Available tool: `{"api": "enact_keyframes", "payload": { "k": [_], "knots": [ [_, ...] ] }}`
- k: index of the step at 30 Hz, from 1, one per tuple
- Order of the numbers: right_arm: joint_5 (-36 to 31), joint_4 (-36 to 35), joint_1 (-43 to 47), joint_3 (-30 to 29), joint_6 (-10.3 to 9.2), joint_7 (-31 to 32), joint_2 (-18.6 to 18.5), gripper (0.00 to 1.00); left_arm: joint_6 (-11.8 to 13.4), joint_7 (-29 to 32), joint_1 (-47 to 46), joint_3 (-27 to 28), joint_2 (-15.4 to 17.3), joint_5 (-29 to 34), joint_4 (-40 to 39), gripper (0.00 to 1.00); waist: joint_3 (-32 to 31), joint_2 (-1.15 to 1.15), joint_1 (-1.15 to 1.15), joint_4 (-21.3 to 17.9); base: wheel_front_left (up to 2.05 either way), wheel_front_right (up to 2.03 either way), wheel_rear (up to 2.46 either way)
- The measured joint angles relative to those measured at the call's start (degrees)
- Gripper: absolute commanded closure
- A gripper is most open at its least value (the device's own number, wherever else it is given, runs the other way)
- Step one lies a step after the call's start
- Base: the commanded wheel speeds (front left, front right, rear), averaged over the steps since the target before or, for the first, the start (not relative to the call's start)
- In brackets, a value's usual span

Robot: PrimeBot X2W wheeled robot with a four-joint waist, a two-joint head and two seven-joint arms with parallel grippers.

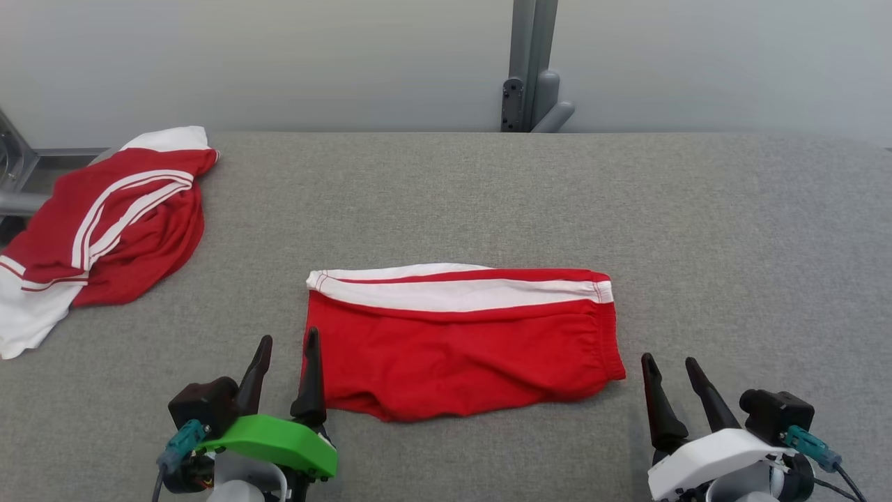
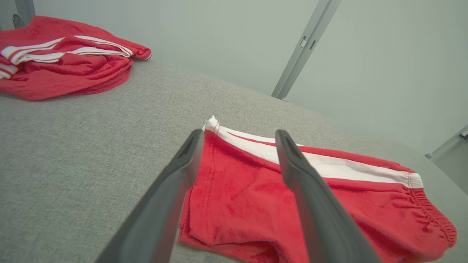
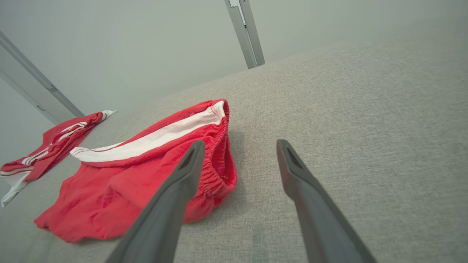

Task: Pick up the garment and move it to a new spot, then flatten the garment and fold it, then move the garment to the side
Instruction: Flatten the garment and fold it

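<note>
The garment (image 1: 460, 348), a pair of red shorts with a white stripe, is seen folded and laid fairly flat at the middle of the grey table (image 1: 697, 209). Its striped edge is turned toward 12 o'clock, its gathered waistband toward 3 o'clock, and a few soft creases are left along the edge at 6 o'clock. The left gripper (image 1: 289, 335) is found at 7 o'clock in the head view. Its two dark fingers are spread apart, nothing is clamped between them, and the inner finger is placed right at the garment's 9 o'clock edge; whether cloth is touched cannot be told. In the left wrist view the garment's corner is framed in the gap between the parted fingers (image 2: 172, 190). The right gripper (image 1: 670, 359) is held at 5 o'clock, just beside the waistband, with its jaws likewise parted and nothing held. A second red-and-white garment (image 1: 104, 230) is heaped at 10 o'clock, well apart, draped over the table's corner. A grey metal post (image 1: 529, 63) is seen at 12 o'clock beyond the table's far edge.
</note>
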Motion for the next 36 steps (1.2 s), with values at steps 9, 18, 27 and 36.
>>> {"api": "enact_keyframes", "payload": {
  "k": [9,18,27,36],
  "knots": [
    [6.71,11.23,-7.15,2.33,0.0,0.27,0.11,0.0,0.23,-0.01,3.68,0.8,-0.15,4.45,-5.48,0.0,0.36,0.0,0.0,3.47,0.0,0.0,0.0],
    [16.59,21.35,-10.74,5.8,0.0,0.18,0.08,0.0,0.23,0.0,4.57,1.71,-0.35,5.52,-6.82,0.0,1.23,0.0,0.0,7.16,0.0,0.0,0.0],
    [23.74,24.34,-14.15,7.53,0.0,-0.05,0.08,0.63,0.2,0.0,4.74,2.88,-0.4,6.25,-7.59,0.0,1.96,0.0,0.0,7.73,0.0,0.0,0.0],
    [24.87,20.06,-13.85,3.2,0.0,-0.05,0.1,1.0,0.48,0.0,4.93,2.82,-0.44,6.3,-8.59,0.0,1.83,0.0,0.0,5.55,0.0,0.0,0.0]
  ]
}}
